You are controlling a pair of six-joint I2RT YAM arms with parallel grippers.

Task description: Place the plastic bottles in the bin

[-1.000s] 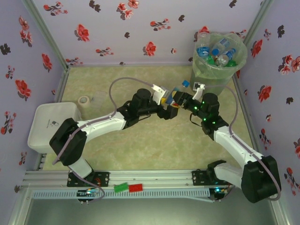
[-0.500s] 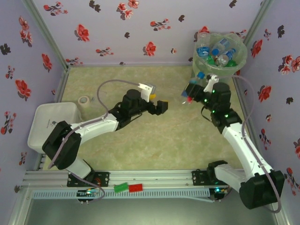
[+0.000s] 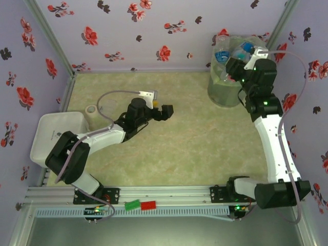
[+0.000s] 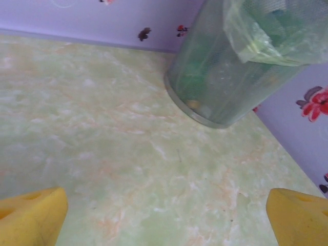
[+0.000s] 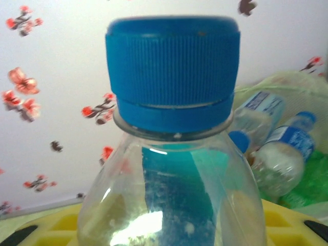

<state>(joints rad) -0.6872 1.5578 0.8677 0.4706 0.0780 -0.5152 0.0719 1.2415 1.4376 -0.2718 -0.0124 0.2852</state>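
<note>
Blocking most of the right wrist view, a clear bottle [image 5: 174,169] with a blue cap is squeezed in the right gripper [image 3: 232,68] over the bin [image 3: 221,93] in the far corner. The left gripper [image 3: 165,111] gapes over bare table [image 3: 195,148], fingertips [image 4: 31,218] cut off.

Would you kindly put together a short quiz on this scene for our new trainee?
1. True or false: the left gripper stands open and empty above the pale green marbled table.
2. What is the right gripper shut on? A) a clear plastic bottle with a blue cap; B) a white cup; C) nothing.
3. In which corner of the table does the tall round translucent grey-green bin stand?

Key: 1 true; 2 A; 3 the far right corner.
</note>
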